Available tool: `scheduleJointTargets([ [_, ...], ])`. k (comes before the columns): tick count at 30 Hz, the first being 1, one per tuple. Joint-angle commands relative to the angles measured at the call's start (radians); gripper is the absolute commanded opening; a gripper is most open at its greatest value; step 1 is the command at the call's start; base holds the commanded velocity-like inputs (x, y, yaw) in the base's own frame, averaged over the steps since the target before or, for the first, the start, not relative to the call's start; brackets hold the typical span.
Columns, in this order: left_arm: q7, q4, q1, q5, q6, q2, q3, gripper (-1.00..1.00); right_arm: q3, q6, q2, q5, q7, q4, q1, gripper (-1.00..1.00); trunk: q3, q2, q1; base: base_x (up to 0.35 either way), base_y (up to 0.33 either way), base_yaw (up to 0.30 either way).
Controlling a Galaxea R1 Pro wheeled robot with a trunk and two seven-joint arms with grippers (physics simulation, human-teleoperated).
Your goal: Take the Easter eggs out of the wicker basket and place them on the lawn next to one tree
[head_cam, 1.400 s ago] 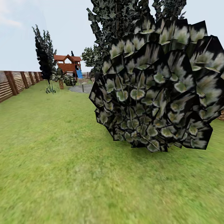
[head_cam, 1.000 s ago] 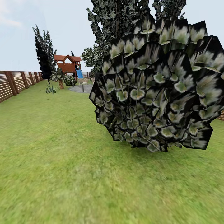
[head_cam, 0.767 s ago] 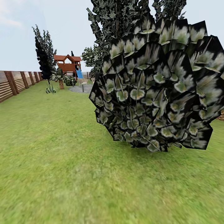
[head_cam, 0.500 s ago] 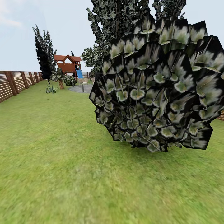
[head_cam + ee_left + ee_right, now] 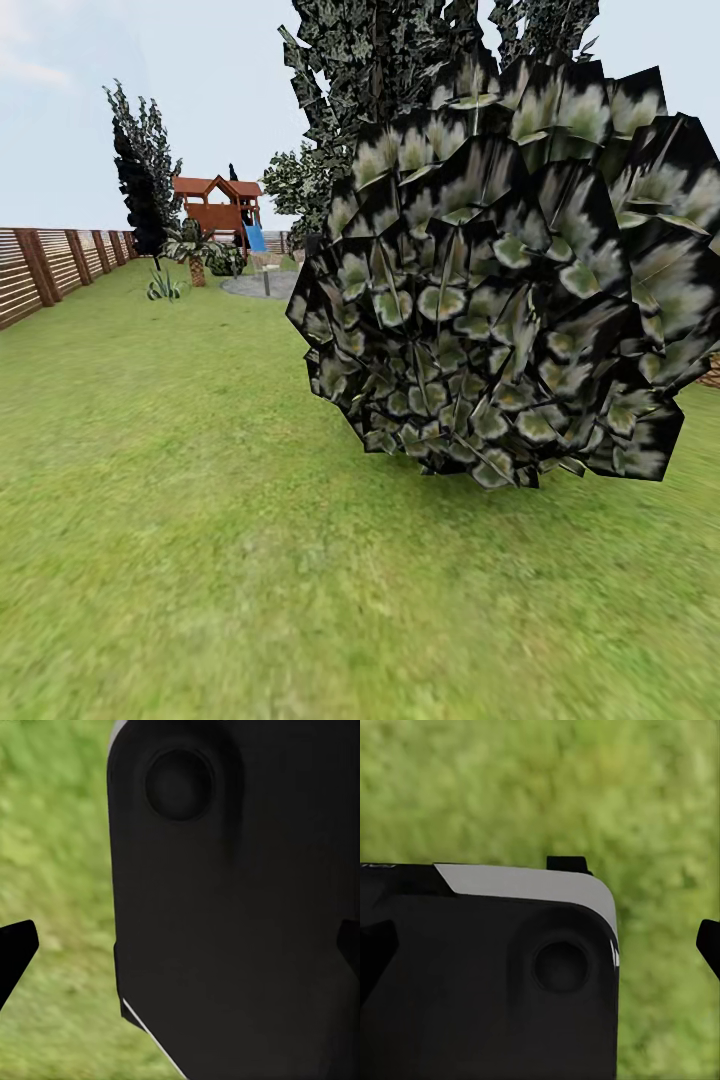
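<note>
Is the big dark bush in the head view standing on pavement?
No, the bush stands on the lawn; grass lies all around its base.

Looking along my left fingers: one black fingertip point(image 5: 15, 949) poking in at one edge, other tip just showing at opposite edge, wide apart, nothing between them. Big black rounded robot body panel point(image 5: 240, 915) blocking most of sight, round recess point(image 5: 178, 784) sitting near its corner, thin pale edge line running along lower corner. Blurred green lawn point(image 5: 60, 855) lying beyond.
</note>
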Motion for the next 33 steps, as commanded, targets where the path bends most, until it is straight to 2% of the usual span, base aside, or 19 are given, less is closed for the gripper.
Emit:
scheduleJointTargets([
  [1, 0.000, -0.002, 0.001, 0.001, -0.001, -0.001, 0.000, 1.00, 0.000, -0.003, 0.000, 0.000, 0.001, 0.001, -0.001, 1.00, -0.001, 0.000, 0.000, 0.000, 0.000, 0.000],
  [14, -0.001, -0.079, 0.000, 0.002, -0.001, -0.023, 0.002, 1.00, -0.005, -0.002, -0.002, -0.003, 0.000, 0.000, -0.001, 1.00, -0.001, 0.000, 0.000, 0.000, 0.000, 0.000],
  [23, -0.001, -0.082, 0.001, 0.003, -0.001, -0.016, 0.007, 1.00, -0.006, -0.002, -0.002, -0.003, -0.006, 0.000, -0.001, 1.00, -0.001, 0.000, 0.000, 0.000, 0.000, 0.000],
  [33, -0.001, -0.082, 0.001, 0.003, -0.002, -0.016, 0.039, 1.00, -0.005, -0.004, 0.000, -0.001, -0.006, 0.001, -0.001, 1.00, -0.001, 0.000, 0.000, 0.000, 0.000, 0.000],
])
